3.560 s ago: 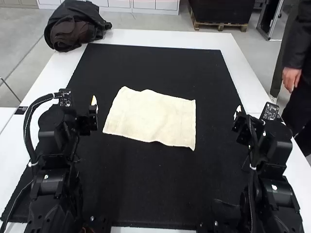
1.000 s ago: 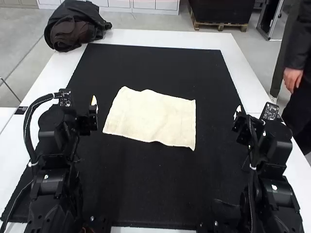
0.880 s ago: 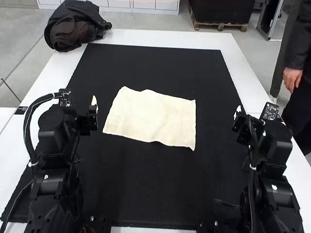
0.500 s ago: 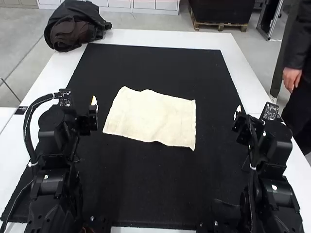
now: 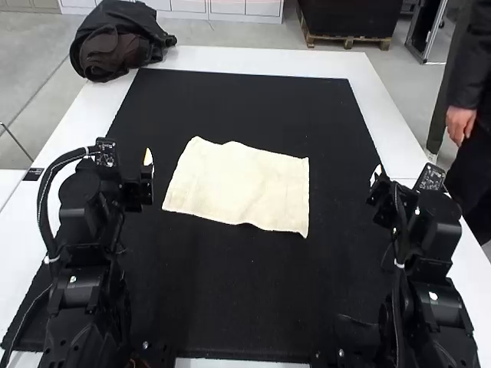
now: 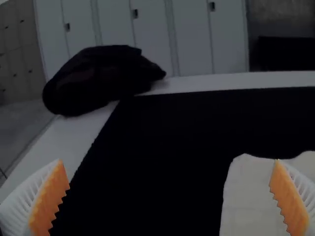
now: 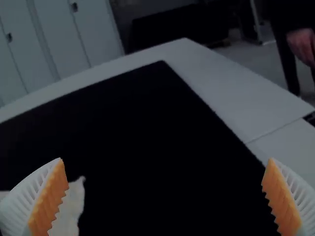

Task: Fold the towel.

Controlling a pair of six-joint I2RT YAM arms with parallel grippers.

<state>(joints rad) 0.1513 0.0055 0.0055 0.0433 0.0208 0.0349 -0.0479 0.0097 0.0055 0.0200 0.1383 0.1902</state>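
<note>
You are having your left hand waiting at the towel's left, its orange pads standing wide apart and pinching nothing. Your right hand is standing just as spread and empty, beyond the towel's right edge and farther off from it. They are flanking the cloth, presumably so that each is serving its own side without crossing the middle.

Between them the cream towel is lying spread on the black mat, ahead of the arms, slightly askew, with soft ripples and an uneven far edge. That open lay is likely suiting a first fold; you are, as I judge it, standing at the very start, with no fold visibly made.

The mat is covering most of the white worktop, probably giving grip and contrast beneath the pale cloth. A dark bundle is resting at the worktop's far left corner, off the mat and well apart from the work.

Next, you are probably needing to lower both hands onto the near corners and bring them over together; the thin hem could be slipping, or the fold skewing if one side is lagging.
</note>
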